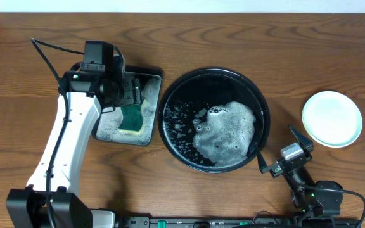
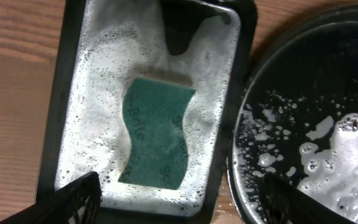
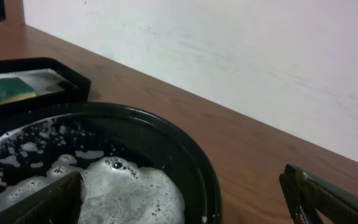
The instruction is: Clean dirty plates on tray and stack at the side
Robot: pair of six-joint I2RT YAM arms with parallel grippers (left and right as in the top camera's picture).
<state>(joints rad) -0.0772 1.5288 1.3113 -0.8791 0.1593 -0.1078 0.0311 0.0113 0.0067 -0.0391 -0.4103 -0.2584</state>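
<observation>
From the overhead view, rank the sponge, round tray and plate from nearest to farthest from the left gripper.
1. Sponge, beneath the left gripper.
2. Round tray, mid-table.
3. Plate, far right side.

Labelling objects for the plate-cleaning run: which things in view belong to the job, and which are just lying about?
Job: round black tray holding foam; pale plate at the side; green sponge; sponge tray.
Just there: wooden table; white wall.
</observation>
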